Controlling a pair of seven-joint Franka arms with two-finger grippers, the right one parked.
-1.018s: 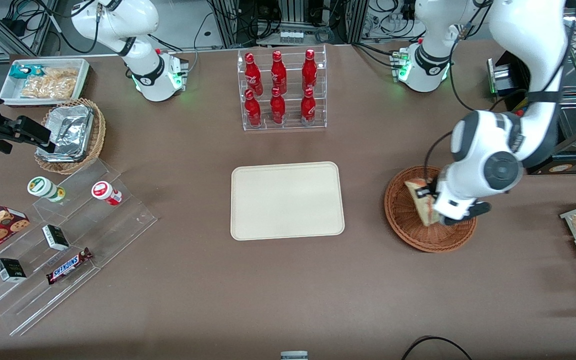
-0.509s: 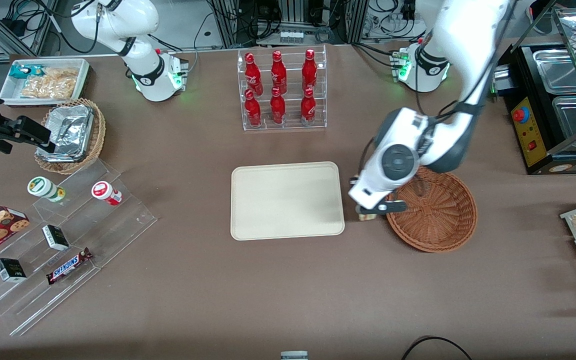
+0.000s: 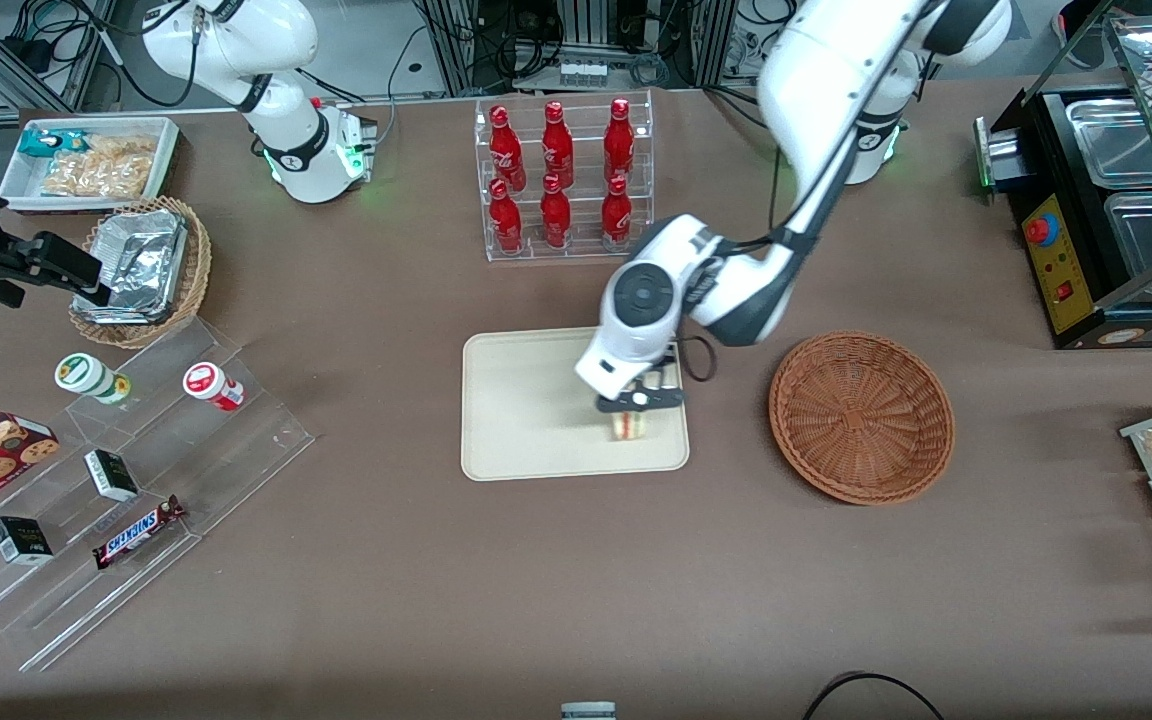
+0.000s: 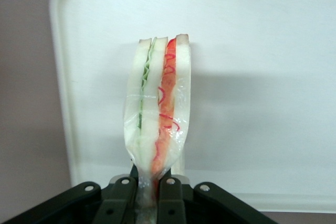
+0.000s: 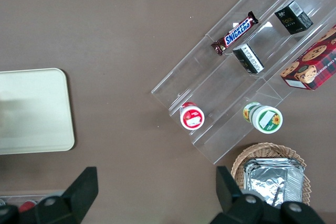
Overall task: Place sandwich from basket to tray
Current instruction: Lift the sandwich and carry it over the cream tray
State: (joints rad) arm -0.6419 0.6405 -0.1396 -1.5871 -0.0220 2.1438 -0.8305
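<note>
My left gripper is shut on the sandwich, a wrapped wedge of pale bread with green and red layers. It holds the sandwich just above the cream tray, over the tray's end nearest the basket. In the left wrist view the fingers pinch the sandwich by its narrow end, with the tray under it. The reddish-brown wicker basket stands empty beside the tray, toward the working arm's end of the table.
A clear rack of red bottles stands farther from the camera than the tray. Toward the parked arm's end lie a clear stepped display with snacks, a tan wicker basket with foil containers and a white bin with snack bags.
My gripper has carried the sandwich out of the basket and sideways to above the tray. The basket is now empty.
</note>
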